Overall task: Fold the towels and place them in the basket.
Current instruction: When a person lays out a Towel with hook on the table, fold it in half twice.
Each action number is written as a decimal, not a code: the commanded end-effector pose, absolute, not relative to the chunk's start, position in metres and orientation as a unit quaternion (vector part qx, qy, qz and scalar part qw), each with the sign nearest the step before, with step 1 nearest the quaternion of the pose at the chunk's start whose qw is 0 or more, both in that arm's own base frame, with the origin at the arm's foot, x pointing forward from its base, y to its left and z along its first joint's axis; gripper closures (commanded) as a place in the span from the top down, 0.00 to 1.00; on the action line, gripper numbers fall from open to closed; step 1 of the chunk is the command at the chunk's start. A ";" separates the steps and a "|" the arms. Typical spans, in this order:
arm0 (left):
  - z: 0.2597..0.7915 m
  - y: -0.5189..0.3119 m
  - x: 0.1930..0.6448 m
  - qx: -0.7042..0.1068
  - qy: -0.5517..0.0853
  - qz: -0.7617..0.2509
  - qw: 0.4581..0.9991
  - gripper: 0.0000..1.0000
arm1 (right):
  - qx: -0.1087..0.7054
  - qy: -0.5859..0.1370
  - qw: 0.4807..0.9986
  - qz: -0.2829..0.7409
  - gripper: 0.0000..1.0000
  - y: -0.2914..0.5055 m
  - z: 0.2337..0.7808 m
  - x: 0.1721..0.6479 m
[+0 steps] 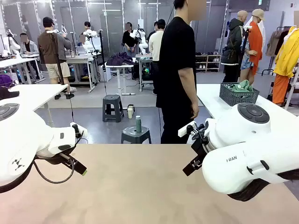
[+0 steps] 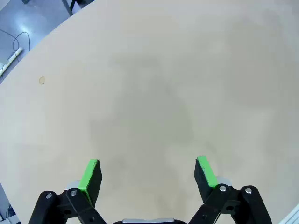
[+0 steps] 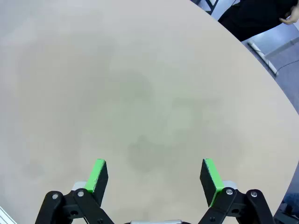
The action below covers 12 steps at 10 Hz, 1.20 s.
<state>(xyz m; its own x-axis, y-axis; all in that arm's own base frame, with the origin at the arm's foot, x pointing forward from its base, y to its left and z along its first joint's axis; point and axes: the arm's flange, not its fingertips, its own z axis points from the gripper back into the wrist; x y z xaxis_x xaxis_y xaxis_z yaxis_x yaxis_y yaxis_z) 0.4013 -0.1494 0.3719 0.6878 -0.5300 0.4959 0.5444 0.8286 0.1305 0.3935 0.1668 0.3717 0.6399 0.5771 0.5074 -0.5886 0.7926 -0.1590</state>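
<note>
left gripper (image 2: 147, 170) fingers apart over bare table (image 1: 140, 186) | right gripper (image 3: 154, 170) likewise spread, holding nothing | basket (image 1: 233, 98) on side table at right, mint-green towel (image 1: 241, 86) apparently inside | person (image 1: 176, 70) stands between | judgement: arms parked ready, nothing within reach

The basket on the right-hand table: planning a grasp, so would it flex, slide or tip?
The basket looks like rigid lattice plastic, so it probably keeps its shape. It sits low and wide, so tipping seems unlikely; a push would likely slide it on the smooth white table. The green cloth inside likely adds little weight.
</note>
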 end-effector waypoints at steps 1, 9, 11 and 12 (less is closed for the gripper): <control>0.372 -0.150 0.401 -0.014 -0.266 -0.293 0.918 1.00 | 0.010 -0.276 0.905 0.322 1.00 0.167 0.372 0.393; 0.372 -0.150 0.401 -0.014 -0.266 -0.293 0.918 1.00 | 0.010 -0.276 0.905 0.322 1.00 0.167 0.372 0.393; 0.372 -0.150 0.401 -0.014 -0.266 -0.293 0.918 1.00 | 0.010 -0.277 0.905 0.323 1.00 0.167 0.372 0.393; 0.387 -0.149 0.410 -0.021 -0.263 -0.297 0.918 1.00 | 0.011 -0.283 0.903 0.324 1.00 0.167 0.389 0.402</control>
<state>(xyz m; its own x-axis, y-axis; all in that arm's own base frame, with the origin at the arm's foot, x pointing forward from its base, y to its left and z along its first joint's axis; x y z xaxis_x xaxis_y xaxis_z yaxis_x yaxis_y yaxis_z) 0.4032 -0.1501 0.3750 0.6866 -0.5284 0.4993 0.5436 0.8292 0.1301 0.3956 0.1674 0.3761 0.6357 0.5768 0.5130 -0.5881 0.7924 -0.1621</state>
